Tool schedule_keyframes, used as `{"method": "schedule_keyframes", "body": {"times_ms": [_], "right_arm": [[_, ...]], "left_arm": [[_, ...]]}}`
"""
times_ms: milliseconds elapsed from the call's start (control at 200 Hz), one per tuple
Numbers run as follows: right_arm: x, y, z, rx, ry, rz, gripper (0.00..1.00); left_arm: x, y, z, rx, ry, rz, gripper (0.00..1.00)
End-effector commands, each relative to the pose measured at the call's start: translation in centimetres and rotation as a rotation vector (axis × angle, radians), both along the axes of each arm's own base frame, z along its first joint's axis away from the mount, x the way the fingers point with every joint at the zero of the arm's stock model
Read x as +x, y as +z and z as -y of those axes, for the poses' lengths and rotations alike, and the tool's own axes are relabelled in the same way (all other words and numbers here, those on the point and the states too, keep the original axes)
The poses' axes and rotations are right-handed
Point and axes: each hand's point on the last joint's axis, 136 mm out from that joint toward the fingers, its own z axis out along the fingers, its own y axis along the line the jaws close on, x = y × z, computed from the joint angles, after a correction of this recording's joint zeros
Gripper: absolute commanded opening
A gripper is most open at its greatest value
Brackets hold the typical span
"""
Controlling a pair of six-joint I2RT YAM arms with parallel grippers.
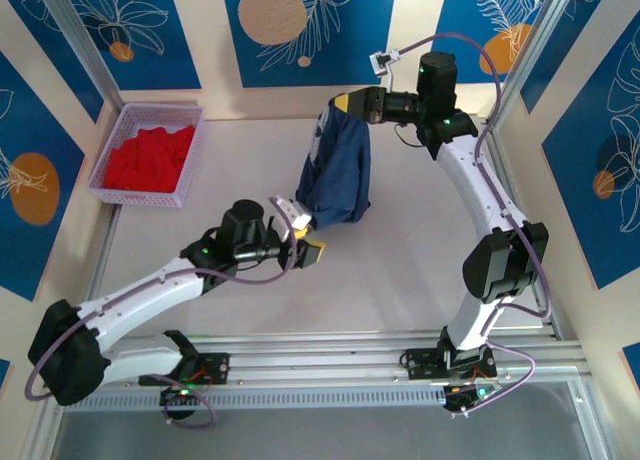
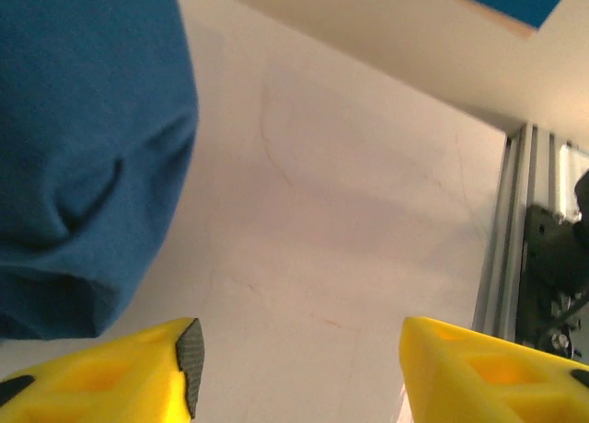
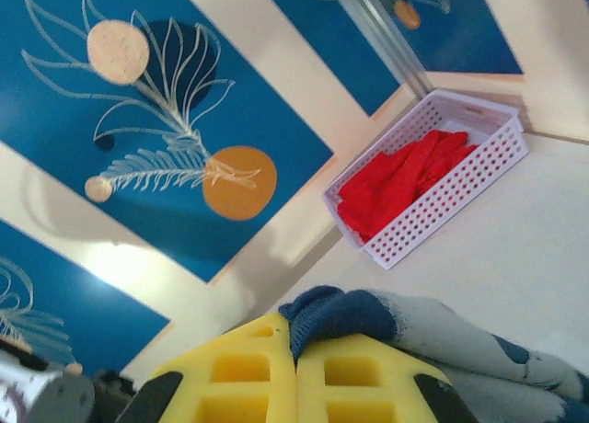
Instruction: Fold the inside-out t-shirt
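At the far left corner of the bench (image 1: 400, 280) sits a white basket (image 1: 135, 198) with a bright red garment (image 1: 148, 158) in it, well apart from the work and no part of the task.

The left arm (image 1: 150, 285) reaches from the near left corner toward the middle of the bench. Its jaws stand apart at a middling width with only bare bench between the yellow fingertips (image 2: 101, 377); they hold nothing. The shirt's drooping lower end lies just beyond them, to one side, near but not touching.

The inside-out t-shirt (image 1: 337, 175) hangs as a bunched navy bundle from the far edge of the bench down toward its middle. Its lower end hangs above the surface, and a pale patch shows near the top.

The right arm (image 1: 480, 180) arches in from the near right corner to the far edge, and its jaws are pressed together on a wad of navy cloth at the shirt's upper end.

The step in hand looks like getting a second hold so the shirt can be spread flat; no fold is made yet. The next move would call for the left jaws to shift sideways onto the hem, pinching a single edge rather than the whole bundle, while the right arm keeps the cloth raised enough to hang free.
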Motion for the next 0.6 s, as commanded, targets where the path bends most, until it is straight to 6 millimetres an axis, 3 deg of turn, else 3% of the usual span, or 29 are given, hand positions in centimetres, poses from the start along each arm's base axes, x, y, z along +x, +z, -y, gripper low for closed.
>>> {"method": "schedule_keyframes", "body": {"times_ms": [0, 155, 245, 425, 595], "right_arm": [[-2.5, 0.3, -0.3, -0.021, 0.124, 0.078, 0.0], [-3.7, 0.2, -0.5, -0.026, 0.172, 0.117, 0.0], [-3.7, -0.1, -0.7, -0.025, 0.183, 0.117, 0.0], [-4.0, -0.5, -1.1, -0.027, 0.203, 0.114, 0.0], [-4.2, -0.9, -1.4, -0.028, 0.213, 0.111, 0.0]], "left_arm": [[2.3, 4.3, -0.7, -0.095, 0.06, 0.026, 0.6], [6.7, 6.2, -1.8, -0.162, 0.16, -0.073, 0.61], [8.7, 6.3, -1.3, -0.165, 0.162, -0.117, 0.61], [11.2, 6.4, 0.3, -0.148, 0.143, -0.14, 0.61], [12.3, 7.0, 1.7, -0.171, 0.1, -0.147, 0.58]]}}
